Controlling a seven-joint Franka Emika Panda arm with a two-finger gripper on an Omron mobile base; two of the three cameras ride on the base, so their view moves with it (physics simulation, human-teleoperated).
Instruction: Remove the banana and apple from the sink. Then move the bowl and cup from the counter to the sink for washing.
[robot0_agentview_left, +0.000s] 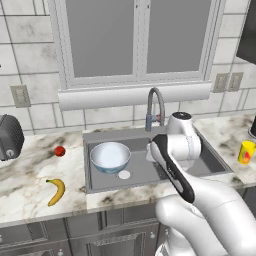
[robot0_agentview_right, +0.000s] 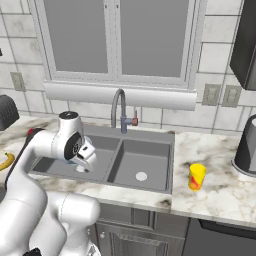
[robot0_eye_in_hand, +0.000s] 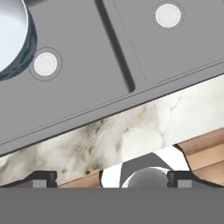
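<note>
- The bowl (robot0_agentview_left: 110, 156) stands upright in the left basin of the sink (robot0_agentview_left: 102, 135); in the hand view the bowl (robot0_eye_in_hand: 11, 37) sits just beside the round white drain (robot0_eye_in_hand: 45, 64) of that basin, and I cannot tell if they touch.
- The right basin holds its own white drain (robot0_agentview_right: 141, 176); nothing else lies in it.
- The banana (robot0_agentview_left: 56, 190) lies on the counter (robot0_agentview_left: 30, 187) to the left of the sink, near the front edge; the apple (robot0_agentview_left: 59, 151) lies on the same side, farther back, well apart from the banana.
- The cup (robot0_agentview_right: 196, 177) stands upright on the counter to the right of the sink, near the sink's right rim but not touching it; its red-orange mark faces the front.
- The gripper (robot0_agentview_right: 87, 161) hangs over the counter strip in front of the sink, well to the right of the bowl; its two fingertips (robot0_eye_in_hand: 41, 179) stand wide apart at the bottom of the hand view, and nothing is between them.
- The curved grey faucet (robot0_agentview_left: 155, 108) rises behind the sink, about at the middle between the two basins.
- A dark rounded appliance (robot0_agentview_left: 9, 137) stands at the far left on the counter; another dark vessel (robot0_agentview_right: 247, 147) stands at the far right.
</note>
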